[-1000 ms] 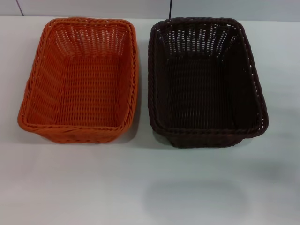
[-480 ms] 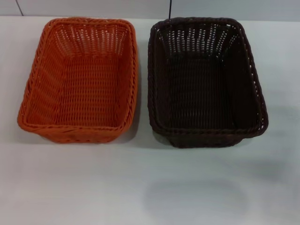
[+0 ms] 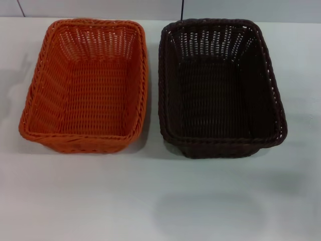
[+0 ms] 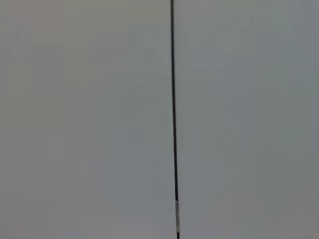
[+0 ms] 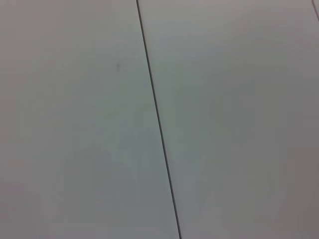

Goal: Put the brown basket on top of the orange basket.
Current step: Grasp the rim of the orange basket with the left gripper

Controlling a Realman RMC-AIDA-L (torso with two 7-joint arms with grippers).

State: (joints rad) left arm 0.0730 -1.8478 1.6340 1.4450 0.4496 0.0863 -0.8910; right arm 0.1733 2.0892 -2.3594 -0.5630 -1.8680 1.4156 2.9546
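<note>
Nowhere in the three views could we find either claw, so whether the left or right one was spread, clenched or carrying anything we could not tell; each wrist camera showed only a pale flat surface crossed by a thin dark seam [image 4: 173, 119], with no fingers in sight. Placing things relative to a claw was therefore impossible, and we could only say that both arms were out of the head view and apparently not yet at the work. Farther out, on the white table [image 3: 160, 201], the brown basket [image 3: 220, 88] sat upright on the robot's right, and the orange basket [image 3: 85, 85] sat upright just beside it on the left, their long rims close but, as far as we could judge, not touching. Both were empty, and stacking had not begun. We judged the chief risk to be a poor grip on the braided rim: pinched at one edge, the brown basket could tilt or slip in transit. Its neighbour stood so near that a descending finger might nudge it aside. Lowered askew, the sloped walls could catch rim on rim instead of seating.
</note>
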